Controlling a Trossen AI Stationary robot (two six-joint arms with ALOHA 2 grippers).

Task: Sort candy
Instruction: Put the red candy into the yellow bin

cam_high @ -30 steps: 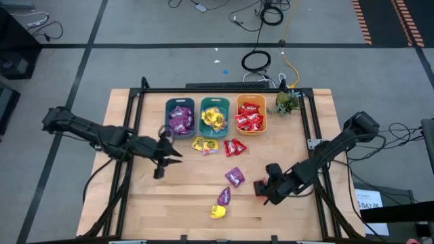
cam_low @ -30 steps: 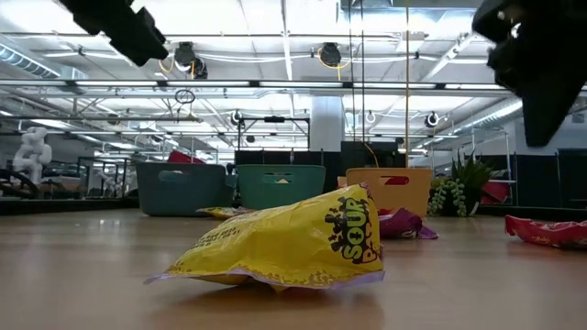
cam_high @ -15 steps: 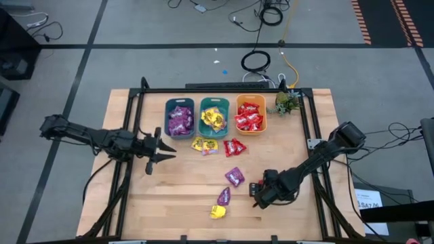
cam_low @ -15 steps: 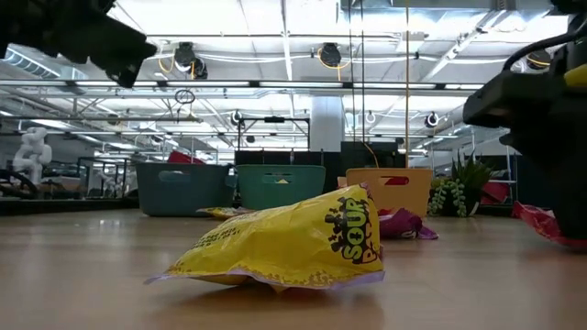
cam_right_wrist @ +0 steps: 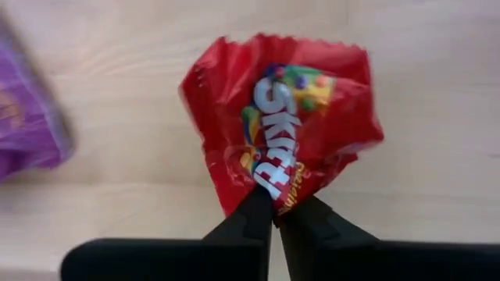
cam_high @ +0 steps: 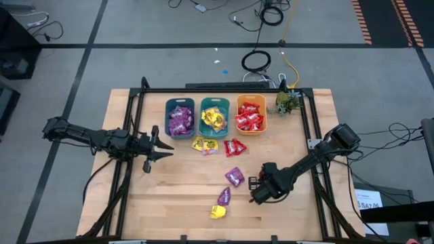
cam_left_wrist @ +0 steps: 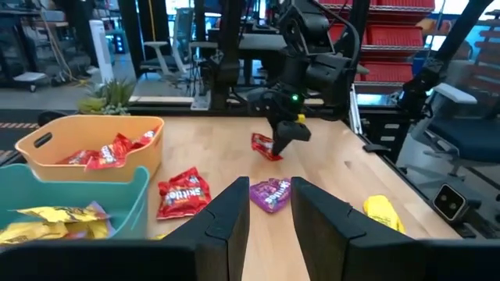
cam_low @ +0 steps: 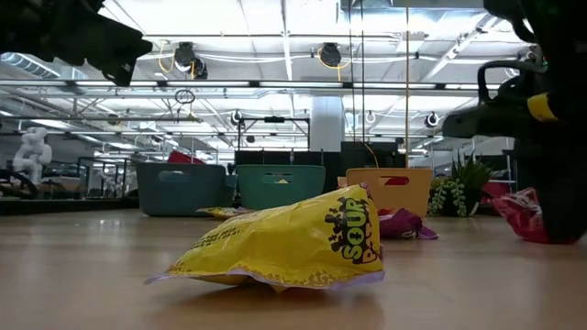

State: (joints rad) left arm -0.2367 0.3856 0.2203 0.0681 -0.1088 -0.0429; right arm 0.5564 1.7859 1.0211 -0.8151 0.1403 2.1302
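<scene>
Your sorting is mostly done, in my judgement. The three bins at the far side hold purple (cam_high: 180, 119), yellow (cam_high: 213, 119) and red (cam_high: 249, 118) candy. Left loose on the surface (cam_high: 183, 203): two yellow packets (cam_high: 201, 144) and two red packets (cam_high: 234, 146) just before the bins, two purple packets (cam_high: 234, 176) (cam_high: 224, 196) mid-surface, and a yellow packet (cam_high: 217, 212) near the front.

Your right claw (cam_right_wrist: 273, 204) is clamped on a red Skittles packet (cam_right_wrist: 285, 133) at the surface. Your left claw (cam_left_wrist: 268, 211) hovers empty near the bins, fingers apart.
</scene>
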